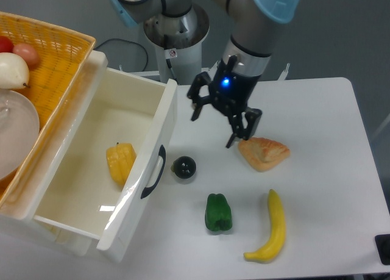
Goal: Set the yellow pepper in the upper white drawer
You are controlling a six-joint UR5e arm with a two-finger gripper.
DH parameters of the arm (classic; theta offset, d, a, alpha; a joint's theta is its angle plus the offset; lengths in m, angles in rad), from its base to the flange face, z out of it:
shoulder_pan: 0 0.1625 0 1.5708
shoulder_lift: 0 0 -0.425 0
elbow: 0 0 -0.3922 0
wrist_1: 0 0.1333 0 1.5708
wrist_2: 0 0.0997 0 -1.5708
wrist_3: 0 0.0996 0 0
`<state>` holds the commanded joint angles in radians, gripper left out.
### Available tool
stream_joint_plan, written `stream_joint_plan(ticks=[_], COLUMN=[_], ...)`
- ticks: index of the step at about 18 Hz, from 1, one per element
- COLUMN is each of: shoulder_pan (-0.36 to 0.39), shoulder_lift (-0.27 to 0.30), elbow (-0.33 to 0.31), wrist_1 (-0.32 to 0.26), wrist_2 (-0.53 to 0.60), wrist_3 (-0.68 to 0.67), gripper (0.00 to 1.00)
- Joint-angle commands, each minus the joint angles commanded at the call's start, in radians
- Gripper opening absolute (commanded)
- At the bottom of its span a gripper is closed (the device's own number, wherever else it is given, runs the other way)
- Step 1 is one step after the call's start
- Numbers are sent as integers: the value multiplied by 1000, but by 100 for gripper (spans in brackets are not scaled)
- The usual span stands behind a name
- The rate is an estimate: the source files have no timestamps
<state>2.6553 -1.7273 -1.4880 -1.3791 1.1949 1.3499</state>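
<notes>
The yellow pepper (120, 162) lies on the floor of the upper white drawer (166, 118), which is pulled open at the left, with its black handle (153, 172) on the front. My gripper (212, 130) hangs over the table to the right of the drawer, apart from the pepper. Its fingers are spread open and hold nothing.
A black ball (183, 168) sits just in front of the drawer's handle. A pastry (263, 153) lies right of the gripper. A green pepper (218, 213) and a banana (271, 226) lie near the front. A yellow woven basket (58, 51) with a plate and produce stands at the far left.
</notes>
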Motion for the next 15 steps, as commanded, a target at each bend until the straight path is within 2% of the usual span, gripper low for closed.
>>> stream_joint_plan(ticks=[3,7,12,15], shoulder_pan=[29,41,41,43], shoulder_lift=[-11,-60,-81,-92], elbow=[0,0,-9,-11], wrist_1=[32,84,84,86], wrist_2=[11,90,190,203], wrist_3=[2,3,136,143], gripper=[100,100,100,100])
